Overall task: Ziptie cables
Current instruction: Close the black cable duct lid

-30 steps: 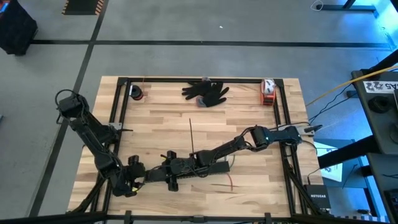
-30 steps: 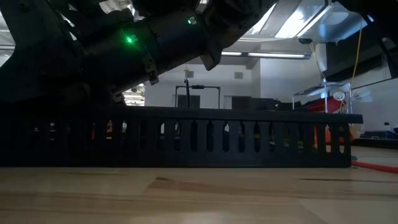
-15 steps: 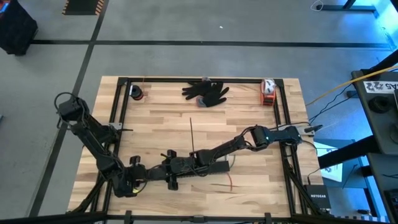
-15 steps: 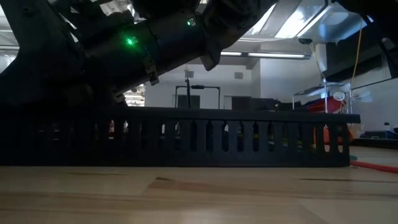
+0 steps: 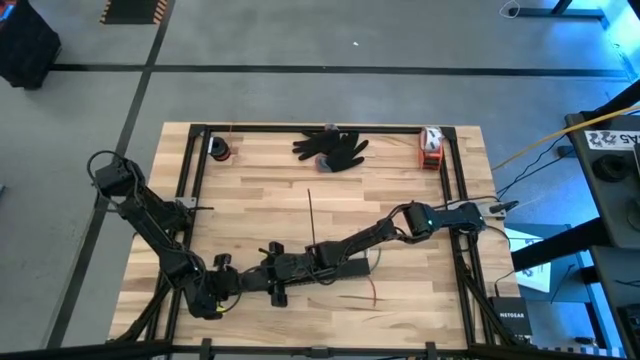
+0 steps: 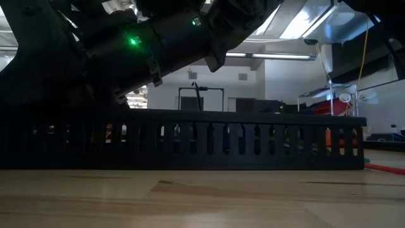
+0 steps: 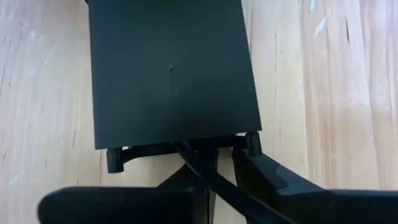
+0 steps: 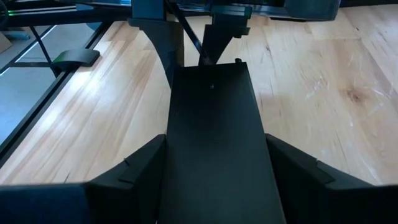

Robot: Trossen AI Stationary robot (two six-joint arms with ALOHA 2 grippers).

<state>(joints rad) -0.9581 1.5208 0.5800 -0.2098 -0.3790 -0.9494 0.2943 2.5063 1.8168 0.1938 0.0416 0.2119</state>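
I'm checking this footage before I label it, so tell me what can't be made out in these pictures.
- Cables: in the high view only a thin red curve shows; other wires are too small to tell.
- Ziptie: hair-thin in the high view; its lower end vanishes behind the right arm.
- Left gripper: in the high view its jaws merge with the dark slotted bar.
- Low view: the bar blocks everything behind it.

Cables (image 5: 372, 291) mostly hidden (low view: behind the slotted bar (image 6: 190, 140)).

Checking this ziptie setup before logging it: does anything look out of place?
A black glove lies crumpled at the table's far edge, unrelated to the work. A red wire lies loose on the wood, outside the slotted bar.
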